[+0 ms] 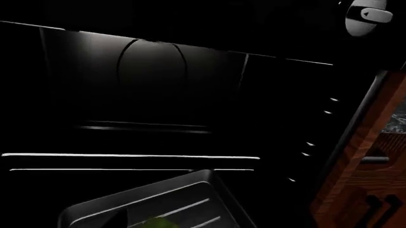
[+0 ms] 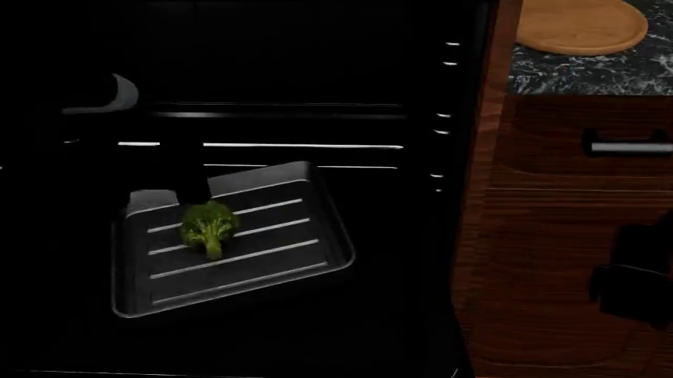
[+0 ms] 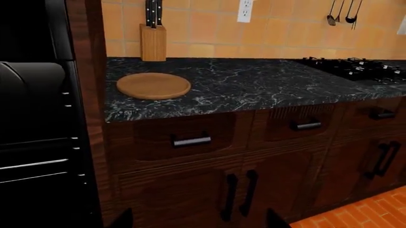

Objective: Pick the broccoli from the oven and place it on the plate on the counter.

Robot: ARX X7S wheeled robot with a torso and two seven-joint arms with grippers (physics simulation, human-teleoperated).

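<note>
1. Though neither gripper's fingers show clearly enough to tell their spread, nothing is held.
2. Broccoli [image 2: 210, 228] lies on the baking tray [image 2: 263, 272] inside the oven [image 2: 315, 71].
3. Reaching is the step in hand; the next move calls for descending onto the floret.
4. Far right, the plate [image 2: 581, 27] waits on the counter [image 2: 589, 75].

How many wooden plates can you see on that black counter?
1. The plate lies flat on the counter near its oven-side end, in front of a knife block. Others could be out of view.
</note>
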